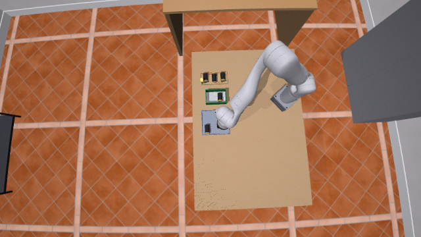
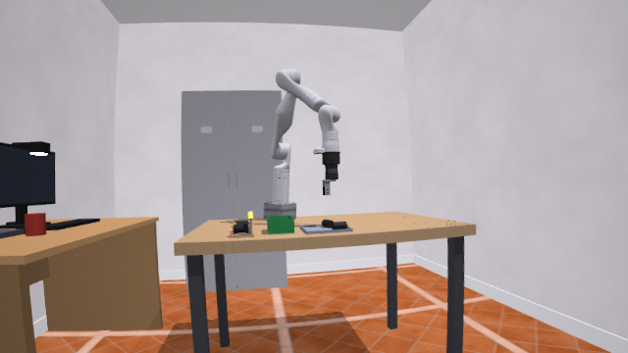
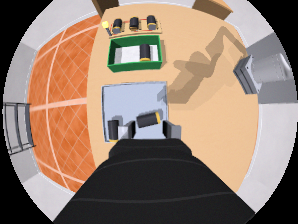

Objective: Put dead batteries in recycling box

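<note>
Batteries lie on the grey tray [image 1: 205, 115] below the gripper [image 2: 327, 188], which hangs high, fingers wide apart and empty.

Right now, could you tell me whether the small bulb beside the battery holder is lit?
Lit: the small bulb glows yellow beside the wooden battery holder, which carries three batteries.

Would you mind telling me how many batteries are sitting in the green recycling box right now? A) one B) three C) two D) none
A: the top view shows a single dark battery lying in the green box, at its right side on the white floor; the wrist view agrees.
</note>
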You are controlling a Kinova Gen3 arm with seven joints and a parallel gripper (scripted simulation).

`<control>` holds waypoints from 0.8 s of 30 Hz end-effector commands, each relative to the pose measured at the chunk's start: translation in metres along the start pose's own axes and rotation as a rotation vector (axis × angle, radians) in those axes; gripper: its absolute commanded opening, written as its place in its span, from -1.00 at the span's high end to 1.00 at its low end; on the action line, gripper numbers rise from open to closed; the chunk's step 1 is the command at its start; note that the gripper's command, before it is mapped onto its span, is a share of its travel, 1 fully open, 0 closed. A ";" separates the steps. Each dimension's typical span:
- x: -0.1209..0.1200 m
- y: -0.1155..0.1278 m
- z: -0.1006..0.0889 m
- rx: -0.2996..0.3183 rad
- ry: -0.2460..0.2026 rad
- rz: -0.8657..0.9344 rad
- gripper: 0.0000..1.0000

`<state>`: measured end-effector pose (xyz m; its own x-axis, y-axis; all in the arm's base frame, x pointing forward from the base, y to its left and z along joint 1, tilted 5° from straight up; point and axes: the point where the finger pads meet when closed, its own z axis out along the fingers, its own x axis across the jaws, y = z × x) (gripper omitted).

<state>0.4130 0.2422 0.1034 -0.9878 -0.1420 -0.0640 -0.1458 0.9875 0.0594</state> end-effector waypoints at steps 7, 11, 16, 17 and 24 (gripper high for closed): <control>-0.001 0.001 -0.001 -0.001 -0.002 0.069 -0.81; -0.001 0.001 -0.001 -0.001 -0.002 0.093 -0.81; -0.001 0.001 -0.001 -0.001 -0.002 0.165 -0.81; -0.001 0.001 -0.001 -0.001 -0.002 0.181 -0.81; -0.001 0.001 -0.001 -0.001 -0.002 0.309 -0.81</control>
<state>0.4132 0.2411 0.1032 -0.9876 0.1508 -0.0428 0.1473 0.9862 0.0757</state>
